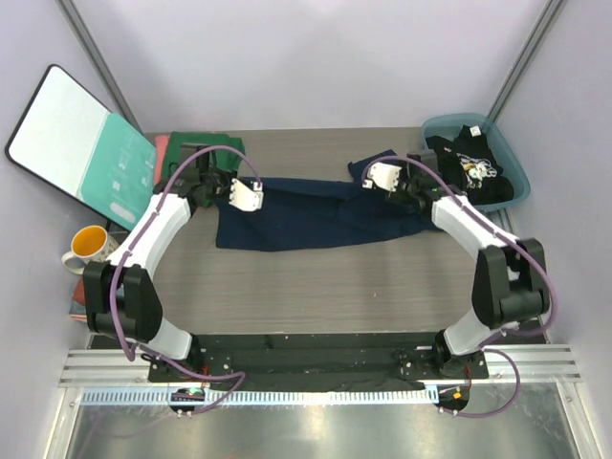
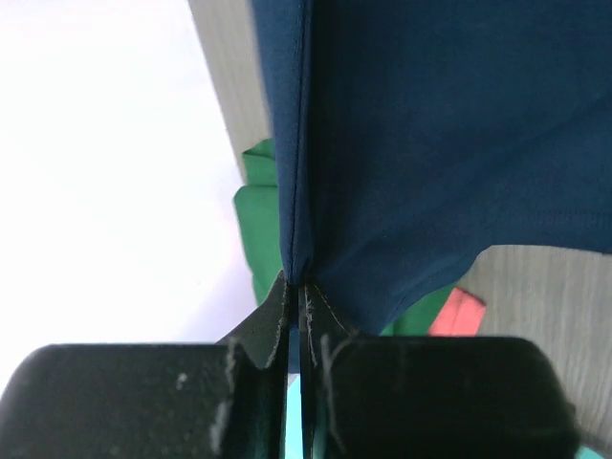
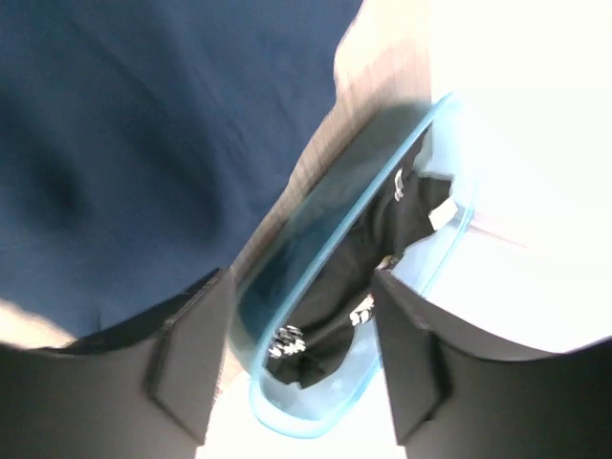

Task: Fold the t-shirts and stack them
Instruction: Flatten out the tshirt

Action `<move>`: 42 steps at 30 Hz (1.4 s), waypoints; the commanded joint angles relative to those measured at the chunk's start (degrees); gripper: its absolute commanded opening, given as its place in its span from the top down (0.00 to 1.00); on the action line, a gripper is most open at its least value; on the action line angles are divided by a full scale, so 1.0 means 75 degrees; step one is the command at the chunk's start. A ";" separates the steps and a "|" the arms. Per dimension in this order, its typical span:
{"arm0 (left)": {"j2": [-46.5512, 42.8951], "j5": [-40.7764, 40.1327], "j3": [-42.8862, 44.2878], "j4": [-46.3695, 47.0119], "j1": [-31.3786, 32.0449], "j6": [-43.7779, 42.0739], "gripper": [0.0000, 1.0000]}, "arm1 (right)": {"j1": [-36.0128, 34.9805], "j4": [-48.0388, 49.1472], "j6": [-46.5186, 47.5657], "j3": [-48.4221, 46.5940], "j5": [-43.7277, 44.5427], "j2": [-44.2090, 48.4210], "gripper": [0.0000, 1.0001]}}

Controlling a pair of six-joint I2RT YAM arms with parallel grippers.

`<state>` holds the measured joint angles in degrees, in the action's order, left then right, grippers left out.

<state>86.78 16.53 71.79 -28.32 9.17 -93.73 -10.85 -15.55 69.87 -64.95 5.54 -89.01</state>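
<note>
A navy blue t-shirt (image 1: 316, 215) (image 2: 430, 143) (image 3: 143, 124) lies stretched across the middle of the table. My left gripper (image 1: 234, 196) (image 2: 296, 287) is shut on its left edge, and the cloth rises in a fold from between the jaws. My right gripper (image 1: 382, 177) (image 3: 301, 287) hovers open over the shirt's right end with nothing between its fingers. A dark green t-shirt (image 1: 203, 143) (image 2: 258, 210) lies at the back left, with a salmon-pink one (image 1: 161, 148) (image 2: 457, 314) showing under it. A black t-shirt with white print (image 1: 473, 164) (image 3: 382, 239) sits in the bin.
The blue plastic bin (image 1: 435, 129) (image 3: 287, 421) stands at the back right corner. A teal-and-white board (image 1: 76, 143) leans at the back left. An orange-lined mug (image 1: 86, 247) sits at the left table edge.
</note>
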 commanded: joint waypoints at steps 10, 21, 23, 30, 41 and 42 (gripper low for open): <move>-0.0415 -0.0200 -0.0525 0.0553 0.0230 0.0087 1.00 | -0.0029 -0.2037 -0.0140 0.0151 -0.2250 0.0805 0.38; -0.0356 -0.0330 -0.0525 0.0623 0.0336 0.0170 1.00 | -0.0545 -0.2112 -0.0889 0.0585 -0.2555 -0.0014 0.41; -0.0356 -0.0341 -0.0525 0.0635 0.0348 0.0216 1.00 | -0.0580 -0.1760 -0.0971 0.0691 -0.2450 -0.0131 0.41; -0.0333 -0.0412 -0.0548 0.0728 0.0359 0.0345 1.00 | -0.0616 -0.1151 -0.0937 0.0866 -0.2181 -0.0635 0.41; -0.0345 -0.0552 -0.0654 0.0846 0.0371 0.0474 1.00 | -0.0627 -0.0200 -0.0784 0.1242 -0.1582 -0.0987 0.51; -0.0345 -0.0552 -0.0642 0.0869 0.0371 0.0486 1.00 | -0.0627 -0.0177 -0.0761 0.1219 -0.1559 -0.0987 0.54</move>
<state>85.84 13.21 66.92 -24.95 11.68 -90.85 -15.29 -20.75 63.94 -55.77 -7.53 -96.07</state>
